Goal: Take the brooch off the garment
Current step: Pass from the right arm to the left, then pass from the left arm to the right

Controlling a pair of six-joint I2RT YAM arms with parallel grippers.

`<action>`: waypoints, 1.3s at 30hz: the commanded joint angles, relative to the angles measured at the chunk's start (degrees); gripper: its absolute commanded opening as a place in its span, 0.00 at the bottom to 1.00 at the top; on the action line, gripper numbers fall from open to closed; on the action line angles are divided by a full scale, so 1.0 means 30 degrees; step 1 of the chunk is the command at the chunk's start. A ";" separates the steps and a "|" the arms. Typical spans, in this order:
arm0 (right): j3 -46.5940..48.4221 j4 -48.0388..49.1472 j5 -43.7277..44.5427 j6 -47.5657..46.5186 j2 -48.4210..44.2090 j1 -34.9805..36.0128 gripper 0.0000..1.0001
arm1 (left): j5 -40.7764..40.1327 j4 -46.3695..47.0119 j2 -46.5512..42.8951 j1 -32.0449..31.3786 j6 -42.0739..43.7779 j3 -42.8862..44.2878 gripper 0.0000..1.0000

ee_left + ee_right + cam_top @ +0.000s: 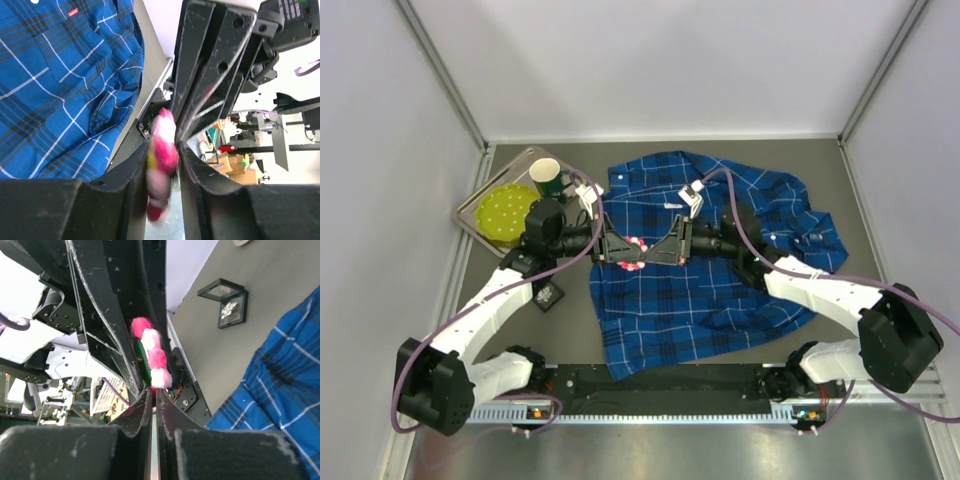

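Observation:
The brooch (632, 249), a fluffy pink and white piece, hangs between my two grippers over the middle of the garment (700, 300). My left gripper (623, 250) comes from the left. In the left wrist view its jaws (162, 152) are closed on the brooch (162, 155). My right gripper (652, 248) comes from the right. In the right wrist view it (156, 390) is shut, and its tips pinch the lower white end of the brooch (152, 357). The blue plaid garment (55, 90) lies spread flat below; no cloth shows on the brooch.
A metal tray (470, 215) at the back left holds a green plate (505, 212) and a green-and-white cup (547, 178). A small black display box (548, 296) lies left of the shirt, also seen in the right wrist view (225, 307). Walls enclose three sides.

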 commanded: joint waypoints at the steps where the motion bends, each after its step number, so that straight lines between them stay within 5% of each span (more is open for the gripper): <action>1: 0.0374 0.2143 -0.0067 0.0138 0.0143 0.1575 0.00 | -0.0552 0.0686 -0.0265 -0.0489 0.0177 0.0774 0.34; 5: 0.0491 0.2142 -0.0096 0.0138 0.0202 0.1692 0.00 | -0.0640 0.0539 -0.0383 -0.0489 0.0352 0.0832 0.37; 13: 0.0579 0.1586 0.0110 -0.0097 -0.0091 0.1722 0.00 | -0.0728 -0.0750 -0.0470 -0.0489 0.1261 0.1184 0.27; 15: 0.0521 0.1527 0.0196 -0.0126 -0.0149 0.1722 0.00 | -0.0669 -0.0750 -0.0529 -0.0489 0.1232 0.1272 0.33; 17: 0.0520 0.1352 0.0284 -0.0242 -0.0237 0.1722 0.00 | -0.0640 -0.0721 -0.0675 -0.0460 0.1319 0.1389 0.53; 22: 0.0667 0.0212 0.0431 -0.0711 -0.0705 0.1664 0.00 | -0.0845 -0.0779 -0.1085 -0.0431 0.1379 0.1682 0.68; 23: 0.0667 0.0093 0.0431 -0.0886 -0.0764 0.1635 0.00 | -0.0874 -0.0721 -0.1115 -0.0431 0.1291 0.1711 0.85; 25: 0.0638 -0.0141 0.0431 -0.0975 -0.1085 0.1489 0.00 | -0.0787 -0.0750 -0.1115 -0.0431 0.1290 0.1741 0.99; 36: 0.0050 -0.1456 -0.0740 -0.1384 -0.2668 -0.0181 0.00 | 0.0587 -0.0899 -0.1204 0.1209 0.0971 0.1449 0.93; 39: 0.0373 -0.2512 -0.0507 -0.2321 -0.2786 -0.0211 0.00 | 0.1789 0.0712 -0.1057 0.1210 0.0003 0.1302 0.99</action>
